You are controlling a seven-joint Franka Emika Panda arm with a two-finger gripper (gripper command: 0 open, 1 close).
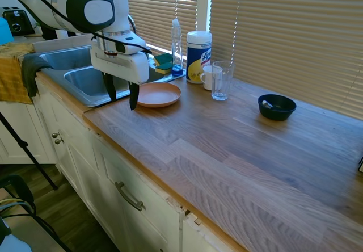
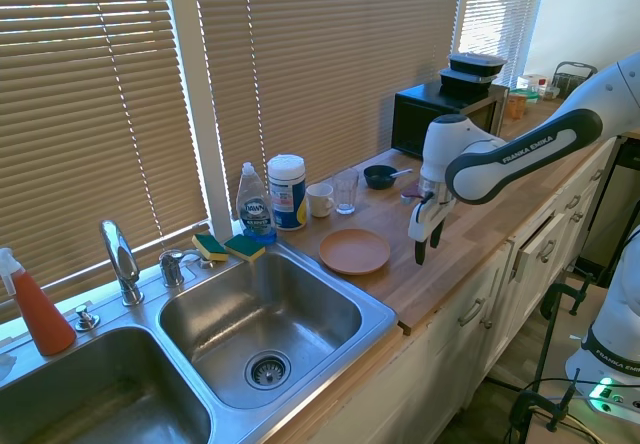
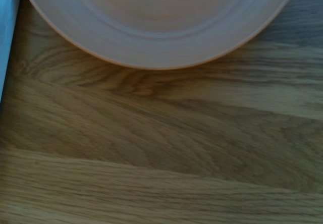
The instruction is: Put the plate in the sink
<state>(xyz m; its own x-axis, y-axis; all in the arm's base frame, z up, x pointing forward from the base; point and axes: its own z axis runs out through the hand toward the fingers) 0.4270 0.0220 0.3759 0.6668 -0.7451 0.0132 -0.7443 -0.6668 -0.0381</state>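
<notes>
The salmon-orange plate [image 1: 159,95] lies flat on the wooden surface [image 1: 238,144] just beside the sink [image 2: 255,329], with the gripper [image 1: 121,95] beside it, jaws released and empty

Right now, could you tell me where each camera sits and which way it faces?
First exterior view: above the counter's far end, facing the sink; arm enters from the left, gripper open beside the plate.
Second exterior view: over the sink, facing along the counter; arm enters from the right.
Wrist view: looks down on plate rim and wood.
All share the plate.
</notes>
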